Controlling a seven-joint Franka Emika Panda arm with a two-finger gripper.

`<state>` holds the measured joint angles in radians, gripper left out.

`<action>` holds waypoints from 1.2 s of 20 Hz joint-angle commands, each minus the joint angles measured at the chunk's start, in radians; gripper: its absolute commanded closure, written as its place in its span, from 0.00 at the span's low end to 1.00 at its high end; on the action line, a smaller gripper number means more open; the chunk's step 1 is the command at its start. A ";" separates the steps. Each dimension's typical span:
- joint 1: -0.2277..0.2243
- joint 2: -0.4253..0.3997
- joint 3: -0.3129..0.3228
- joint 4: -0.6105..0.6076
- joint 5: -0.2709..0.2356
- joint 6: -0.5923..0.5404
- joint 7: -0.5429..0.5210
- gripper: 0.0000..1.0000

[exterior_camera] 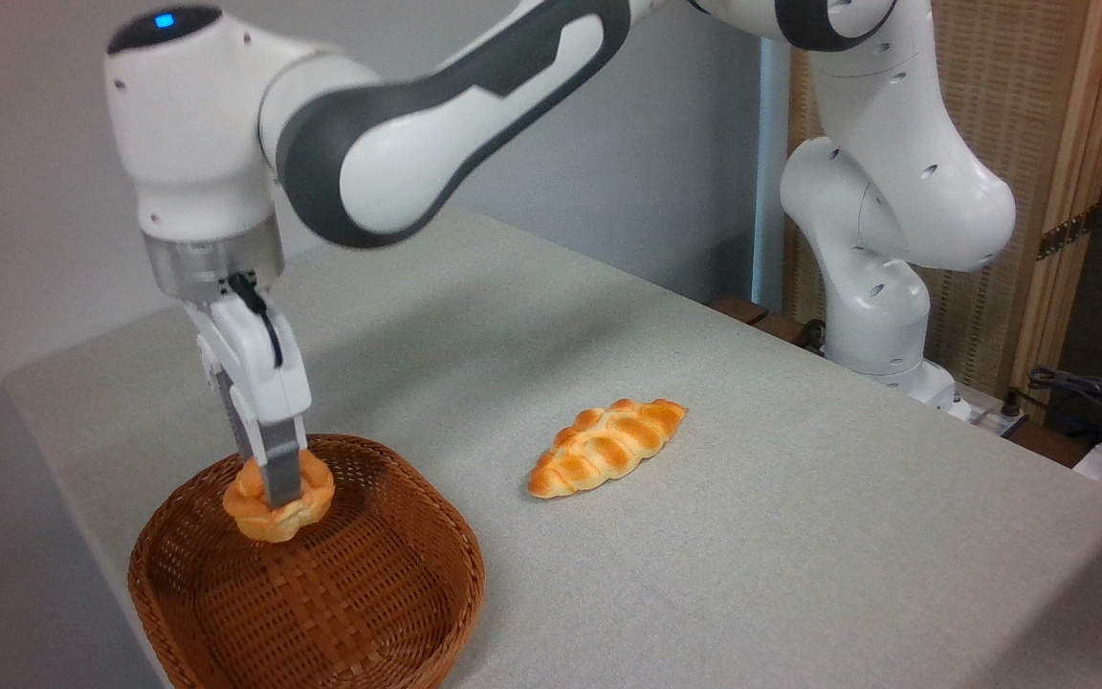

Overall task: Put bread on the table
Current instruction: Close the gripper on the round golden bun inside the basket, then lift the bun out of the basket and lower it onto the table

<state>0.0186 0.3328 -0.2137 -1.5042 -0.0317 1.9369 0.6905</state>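
Grey table point(800, 536); bread point(278, 502) golden-orange knot bun, gripped by fingers point(281, 478) over basket point(321, 593).

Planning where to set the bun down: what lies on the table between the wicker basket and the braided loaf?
Nothing: the fixed camera shows only bare cloth of the table between the basket and the braided loaf.

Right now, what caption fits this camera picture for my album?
Robot gripper pinching a little round bun above the wicker basket, braided loaf on the table.
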 commanded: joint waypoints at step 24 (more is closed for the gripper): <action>-0.157 -0.302 -0.019 -0.418 0.006 -0.151 0.004 0.00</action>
<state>-0.1288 0.0338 -0.2441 -1.9070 -0.0332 1.7562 0.6898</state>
